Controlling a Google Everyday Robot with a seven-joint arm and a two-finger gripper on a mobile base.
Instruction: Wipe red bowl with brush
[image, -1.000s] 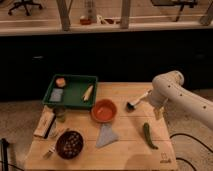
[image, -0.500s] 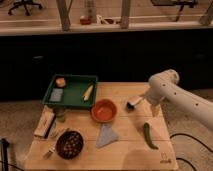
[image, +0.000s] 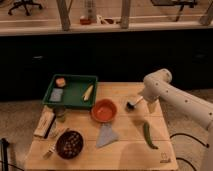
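Currently I am hovering the claw, jaws apart, at the brush, which is lying on the counter just right of the red bowl. Risk I am flagging: closing off-centre could flick the slim handle away.

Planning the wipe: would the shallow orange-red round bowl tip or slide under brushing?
Low and wide, the orange-red bowl probably won't tip. Standing free on the wooden table, it may slide. The gripper hangs by the white-handled brush, beside the bowl.
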